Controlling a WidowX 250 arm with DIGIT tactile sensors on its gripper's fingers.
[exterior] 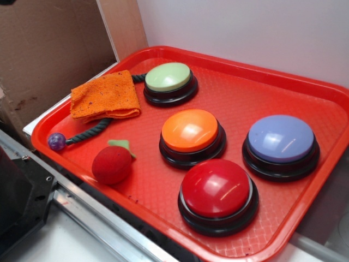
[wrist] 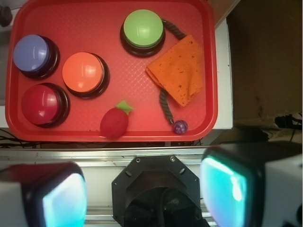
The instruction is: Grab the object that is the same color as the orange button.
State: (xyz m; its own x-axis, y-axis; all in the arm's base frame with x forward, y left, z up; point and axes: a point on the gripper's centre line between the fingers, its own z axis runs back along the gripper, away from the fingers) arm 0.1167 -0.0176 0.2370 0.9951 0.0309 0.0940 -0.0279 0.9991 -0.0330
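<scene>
Orange cloth (wrist: 181,70): knitted and folded, coarse in weave, lying flat in a corner of the tray beside the pale green button and just touching nothing but the rope beneath it; in the exterior view it sits at the tray's upper left.
Orange button (wrist: 84,72): glossy dome on a black base, near the middle of the tray, between the green, red and purple buttons and well apart from the cloth.
Tray (wrist: 113,28): red plastic with a textured floor, holding everything.
Pale green button (wrist: 143,29): at the tray's edge, just beside the cloth.
Red button (wrist: 40,104): next to the orange one, toward the near rim.
Purple button (wrist: 31,52): in the corner farthest from the cloth.
Red foam ball (wrist: 115,123): with a green leaf, near the rim, between the orange button and the rope's end.
Dark rope (wrist: 164,106): runs out from under the cloth and ends in a small purple bead (wrist: 180,126).
Gripper (wrist: 142,191): hangs above, off the tray's near rim, looking straight down; its two fingers (wrist: 56,195) are spread wide with nothing between them, clear of every object.
Arm pose: the exterior view does not show the arm.
</scene>
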